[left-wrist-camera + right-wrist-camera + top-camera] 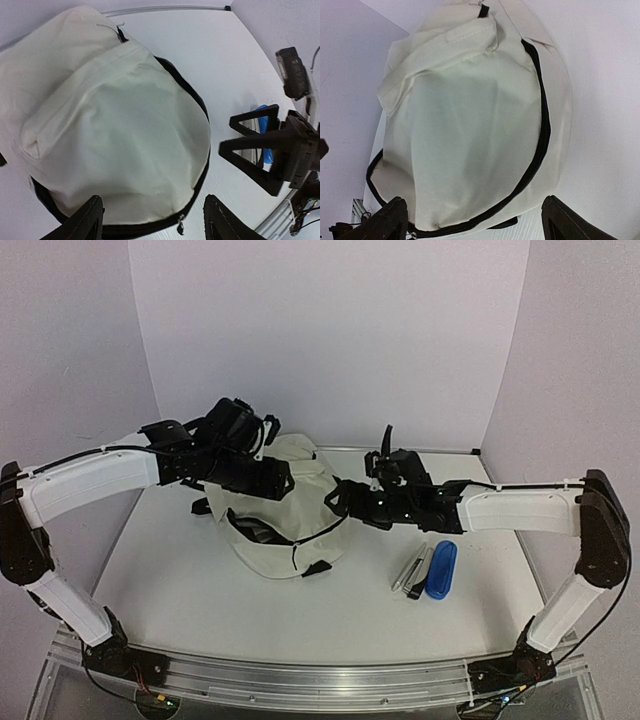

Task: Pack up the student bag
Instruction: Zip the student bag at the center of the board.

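Note:
The student bag (290, 502), a cream backpack with black zippers, lies in the middle of the table, and its mouth gapes toward the near left. My left gripper (283, 478) hovers over the bag's left upper side. In the left wrist view it (152, 197) is open, with the bag (110, 115) and a black zipper pull (180, 227) below the gap. My right gripper (342, 498) hangs at the bag's right edge. It (474, 198) is open wide too, above the cream fabric (470, 115), and holds nothing.
A blue case (441, 570) and two silver-and-dark pens (412, 568) lie on the table to the right of the bag. White walls close the table at the back and sides. The right gripper (260, 150) shows in the left wrist view.

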{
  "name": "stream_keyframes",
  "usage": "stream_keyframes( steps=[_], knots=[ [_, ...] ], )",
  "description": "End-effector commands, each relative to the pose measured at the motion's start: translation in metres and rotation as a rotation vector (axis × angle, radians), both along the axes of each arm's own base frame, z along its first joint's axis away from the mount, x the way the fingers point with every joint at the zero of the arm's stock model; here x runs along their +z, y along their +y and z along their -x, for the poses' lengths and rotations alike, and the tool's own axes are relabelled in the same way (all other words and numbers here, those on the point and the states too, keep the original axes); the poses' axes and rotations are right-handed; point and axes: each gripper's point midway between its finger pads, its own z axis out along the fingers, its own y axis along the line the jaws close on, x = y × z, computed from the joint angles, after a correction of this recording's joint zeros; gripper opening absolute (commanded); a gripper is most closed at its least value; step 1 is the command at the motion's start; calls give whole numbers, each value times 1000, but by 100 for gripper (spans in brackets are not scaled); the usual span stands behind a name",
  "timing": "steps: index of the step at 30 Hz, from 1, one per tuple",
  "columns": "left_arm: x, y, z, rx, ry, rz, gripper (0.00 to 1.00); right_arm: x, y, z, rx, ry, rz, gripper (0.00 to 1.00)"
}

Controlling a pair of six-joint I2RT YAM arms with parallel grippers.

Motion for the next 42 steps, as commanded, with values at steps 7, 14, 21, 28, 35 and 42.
stream_keyframes(
  steps=[7, 14, 21, 28, 35, 42],
  knots=[
    [-54, -19, 99, 57, 423, 186, 67, -24, 32, -11, 32, 90, -66, 87],
    [-90, -40, 116, -4, 529, 252, 71, -34, 36, -10, 26, 119, -99, 75],
    [-116, -48, 105, 24, 515, 215, 60, -28, 36, -11, 21, 108, -114, 64],
    [-140, -39, 89, 105, 477, 105, 49, -28, 35, -11, 18, 110, -120, 61],
    [-143, -44, 81, 115, 447, 136, 39, -26, 36, -11, 19, 106, -127, 58],
    [-145, -45, 73, 139, 439, 157, 27, -26, 36, -12, 16, 105, -128, 52]
  ],
)
